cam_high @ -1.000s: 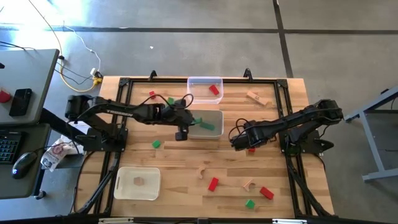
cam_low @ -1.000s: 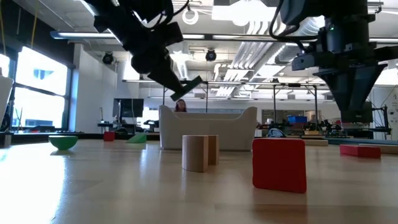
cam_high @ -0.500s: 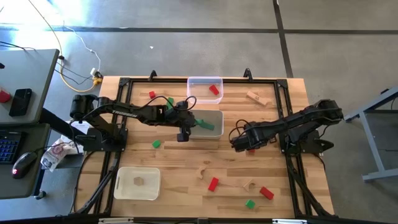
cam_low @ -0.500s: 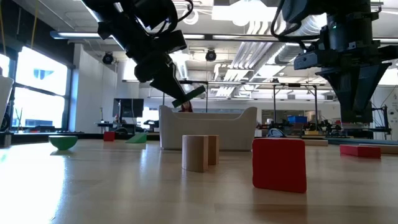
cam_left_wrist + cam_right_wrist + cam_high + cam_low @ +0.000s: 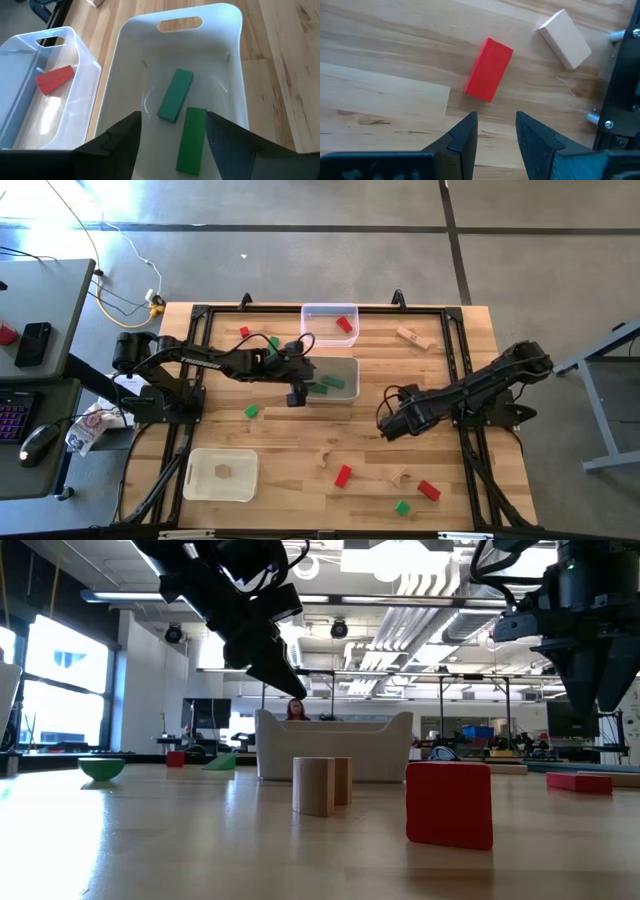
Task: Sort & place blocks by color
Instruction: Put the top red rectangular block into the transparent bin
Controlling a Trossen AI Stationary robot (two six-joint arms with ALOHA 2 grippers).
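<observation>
My left gripper [image 5: 297, 392] hangs open over the left end of the white tray [image 5: 346, 362] in the middle of the table. Two green bar blocks [image 5: 175, 95] [image 5: 191, 140] lie flat on the tray floor [image 5: 220, 60], side by side, below the fingers and untouched. My right gripper [image 5: 392, 423] stands open above the table right of the middle, with nothing between its fingers [image 5: 465, 137]. A red bar block [image 5: 488, 76] and a plain wood block [image 5: 565, 39] lie flat on the table ahead of it.
A clear tray [image 5: 318, 310] at the far edge holds one red block [image 5: 345, 325]. A white tray [image 5: 200, 480] near left holds a wood block [image 5: 222, 471]. Loose blocks lie about: green [image 5: 251, 411], red [image 5: 343, 475], red [image 5: 428, 490], green [image 5: 402, 507], wood [image 5: 412, 336].
My left gripper has opened and let go of the green bar, which has fallen into the white tray and lies beside the other green bar. My right gripper has moved toward the table's near edge and a little to the right, fingers unchanged.
</observation>
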